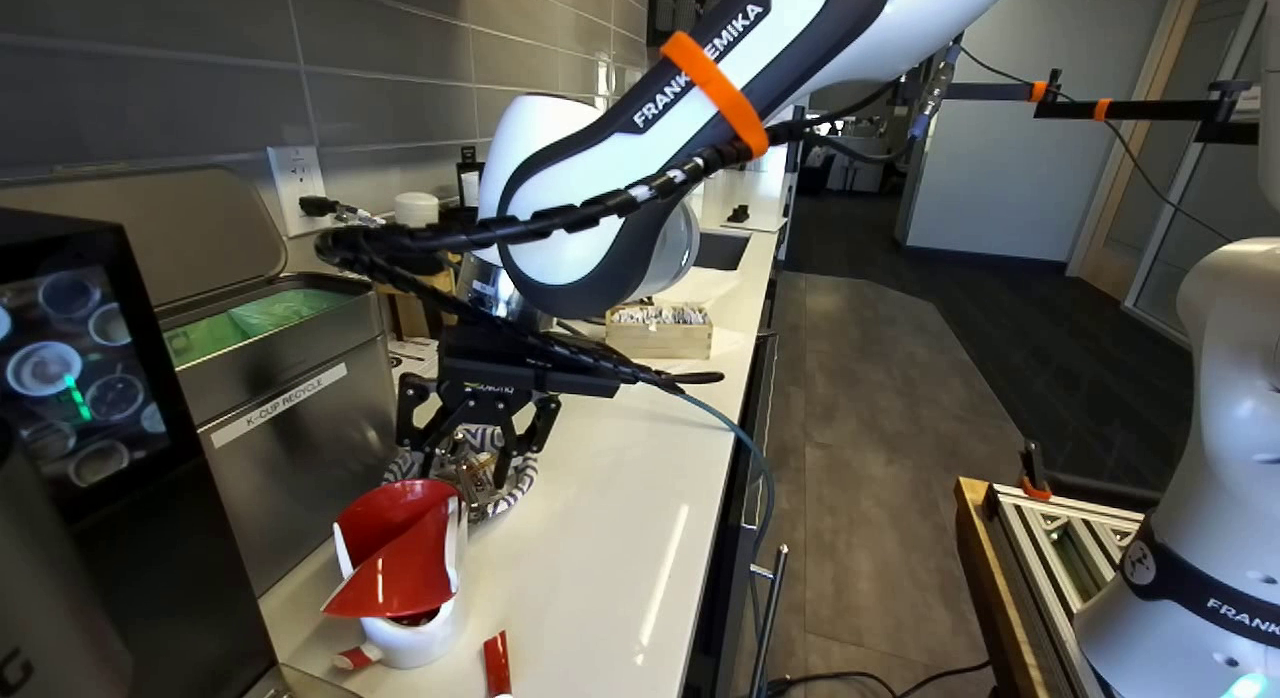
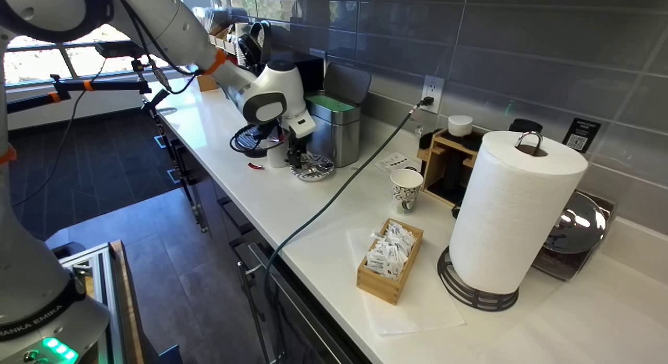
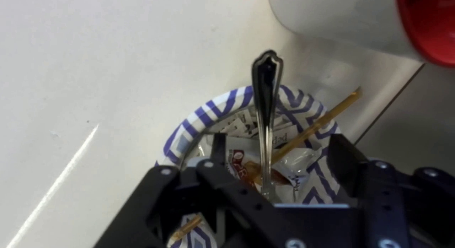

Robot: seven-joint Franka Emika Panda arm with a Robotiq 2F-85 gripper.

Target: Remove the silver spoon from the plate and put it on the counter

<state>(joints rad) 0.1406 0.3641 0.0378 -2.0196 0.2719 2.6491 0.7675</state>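
The silver spoon (image 3: 265,95) lies across the plate in the wrist view. Its handle end sticks out past the rim; its lower end is hidden behind my gripper. The round patterned plate (image 3: 213,111) holds small packets and a brown stick (image 3: 320,122). It stands on the cream-white counter (image 3: 106,81) and also shows in both exterior views (image 1: 520,483) (image 2: 313,177). My gripper (image 3: 279,148) is open over the plate, with one finger on each side of the spoon and not touching it. It points down at the plate in both exterior views (image 1: 466,468) (image 2: 295,158).
A white mug with a red part (image 1: 405,548) stands close beside the plate. A steel bin (image 1: 300,428) stands behind it. A small red item (image 1: 497,663) lies near the mug. A wooden packet box (image 2: 389,259) and a paper cup (image 2: 406,192) stand farther along.
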